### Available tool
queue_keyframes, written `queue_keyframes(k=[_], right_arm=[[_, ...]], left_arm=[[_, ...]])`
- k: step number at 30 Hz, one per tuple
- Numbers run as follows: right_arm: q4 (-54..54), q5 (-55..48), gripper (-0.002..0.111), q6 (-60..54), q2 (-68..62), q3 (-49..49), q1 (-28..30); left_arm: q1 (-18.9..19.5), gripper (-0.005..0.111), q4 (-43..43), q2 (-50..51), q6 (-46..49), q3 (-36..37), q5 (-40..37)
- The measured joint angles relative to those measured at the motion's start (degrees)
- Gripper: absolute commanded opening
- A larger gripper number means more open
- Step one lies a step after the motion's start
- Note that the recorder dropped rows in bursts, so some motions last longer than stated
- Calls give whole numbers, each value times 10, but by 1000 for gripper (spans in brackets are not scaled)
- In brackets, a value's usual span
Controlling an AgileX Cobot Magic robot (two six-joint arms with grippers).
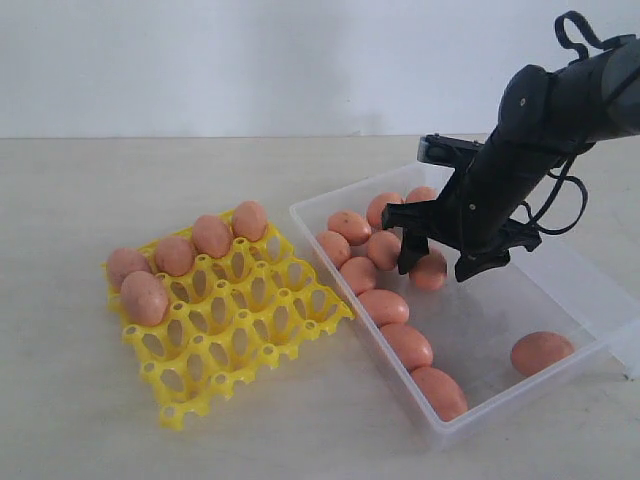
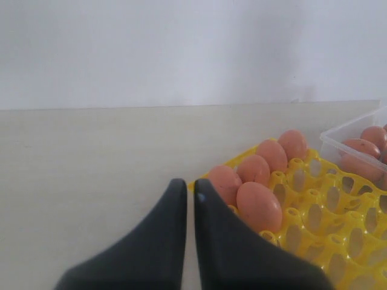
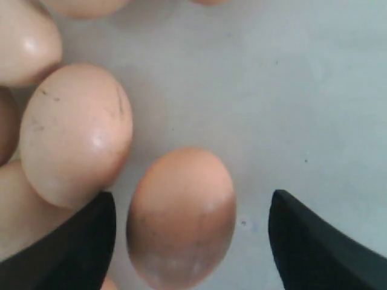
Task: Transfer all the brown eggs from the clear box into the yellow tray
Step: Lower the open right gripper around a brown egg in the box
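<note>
Jaws on the right gripper (image 1: 440, 266) stand wide apart and hold nothing. They hang low inside the box (image 1: 520, 398), tips down on either side of one egg (image 1: 428, 272). In the right wrist view that egg (image 3: 181, 217) lies on the box floor between the two fingers, touching neither. Its long axis runs across the line the jaws would close along, so they would meet its narrow flanks, not its ends. It sits off centre, nearer the finger on the crowded side, and a neighbour (image 3: 75, 136) lies just beside that same finger. Whether the two touch I cannot tell, since the close view cuts the finger off. My judgement is that the gripper needs a small shift away from the neighbour to centre the egg before closing, or the near finger may nudge the neighbour.

Ten or so eggs (image 1: 383, 305) lie in the box, most of them bunched along the wall nearest the tray (image 1: 250, 330), with one alone toward the opposite end. Five more sit in tray cups, four along one edge and one starting the next row, and the other cups are bare. The left gripper (image 2: 189, 184) is closed on nothing beside the tray's corner, well apart from the box, so the right arm is the one placed for this pick.
</note>
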State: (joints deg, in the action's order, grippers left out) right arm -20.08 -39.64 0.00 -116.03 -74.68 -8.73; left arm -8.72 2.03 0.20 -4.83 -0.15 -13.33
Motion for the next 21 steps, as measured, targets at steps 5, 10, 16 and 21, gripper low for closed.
queue_keyframes(k=[5,10,16,21], right_arm=[[-3,18,31,6,-8,0,0],[-4,16,0,4,-14,0,0],[-7,14,0,-4,-14,-1,0],[-20,14,0,0,-15,-1,0]], left_arm=[[0,4,0,0,0,0,0],[0,4,0,0,0,0,0],[0,4,0,0,0,0,0],[0,4,0,0,0,0,0]])
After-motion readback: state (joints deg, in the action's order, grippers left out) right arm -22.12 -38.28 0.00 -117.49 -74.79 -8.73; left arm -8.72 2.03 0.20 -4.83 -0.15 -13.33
